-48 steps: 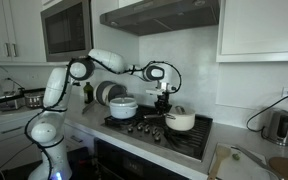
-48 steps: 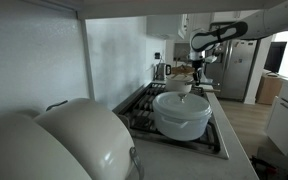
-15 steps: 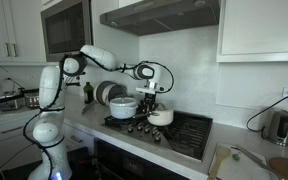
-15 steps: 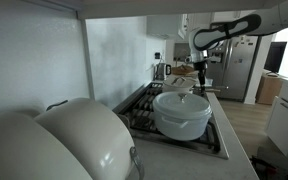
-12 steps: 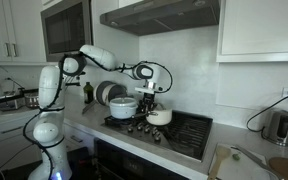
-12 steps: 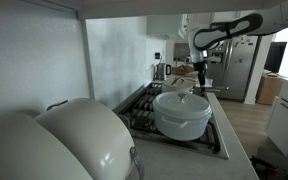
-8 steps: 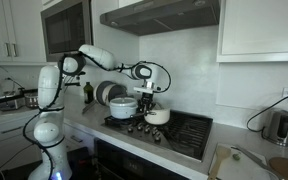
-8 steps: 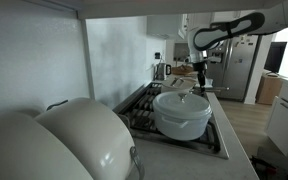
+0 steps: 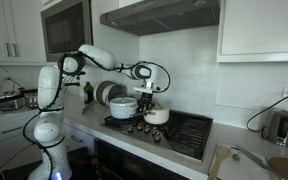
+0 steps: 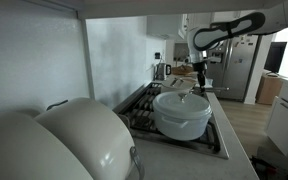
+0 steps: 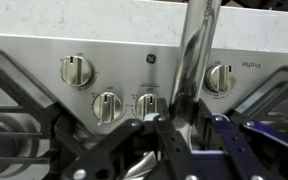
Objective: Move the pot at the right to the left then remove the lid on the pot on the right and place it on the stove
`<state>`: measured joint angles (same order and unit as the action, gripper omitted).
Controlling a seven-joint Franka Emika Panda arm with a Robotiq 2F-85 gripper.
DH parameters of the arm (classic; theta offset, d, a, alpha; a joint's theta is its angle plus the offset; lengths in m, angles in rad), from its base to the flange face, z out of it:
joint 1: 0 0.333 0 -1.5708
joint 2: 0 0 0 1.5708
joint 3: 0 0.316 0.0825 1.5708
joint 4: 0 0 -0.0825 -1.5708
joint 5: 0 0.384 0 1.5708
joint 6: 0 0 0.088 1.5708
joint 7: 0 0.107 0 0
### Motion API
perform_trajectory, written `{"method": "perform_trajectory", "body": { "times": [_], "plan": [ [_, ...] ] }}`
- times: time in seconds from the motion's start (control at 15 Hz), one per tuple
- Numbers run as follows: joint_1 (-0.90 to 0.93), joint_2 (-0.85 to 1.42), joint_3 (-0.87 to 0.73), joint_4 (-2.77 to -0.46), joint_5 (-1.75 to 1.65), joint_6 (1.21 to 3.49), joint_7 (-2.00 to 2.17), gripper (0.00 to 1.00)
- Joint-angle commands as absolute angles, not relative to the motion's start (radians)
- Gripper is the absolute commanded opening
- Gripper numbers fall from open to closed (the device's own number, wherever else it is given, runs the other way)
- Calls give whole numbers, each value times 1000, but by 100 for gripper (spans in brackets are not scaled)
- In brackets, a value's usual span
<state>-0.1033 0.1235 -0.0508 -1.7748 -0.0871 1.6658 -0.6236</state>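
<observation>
While the claw [image 9: 150, 101] reaches down from above, clenched on the pot [image 9: 157, 117], that small pot is at the front of the stove [image 9: 192, 131], just beside the larger lidded pot [image 9: 123, 106].

White upper cabinets [image 9: 259, 25], steel range hood [image 9: 169, 12], built-in microwave [image 9: 66, 28], pale backsplash [image 9: 199, 65], steel kettle [image 9: 279, 126].

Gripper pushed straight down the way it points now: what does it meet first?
Most likely the stove top, right beneath the held pot; they may already touch, depth is unclear.
</observation>
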Motion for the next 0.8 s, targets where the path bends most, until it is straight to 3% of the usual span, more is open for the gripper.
{"method": "perform_trajectory", "body": {
  "times": [0.0,0.07,0.2,0.53,0.73],
  "plan": [
    [-87,115,-37,-1792,-86,1660,-623,24],
    [-86,115,-36,-1790,-86,1659,-621,55],
    [-83,117,-33,-1789,-86,1661,-622,63],
    [-73,123,-26,-1783,-88,1660,-619,100],
    [-67,123,-28,-1776,-110,1665,-602,100]
  ]
}}
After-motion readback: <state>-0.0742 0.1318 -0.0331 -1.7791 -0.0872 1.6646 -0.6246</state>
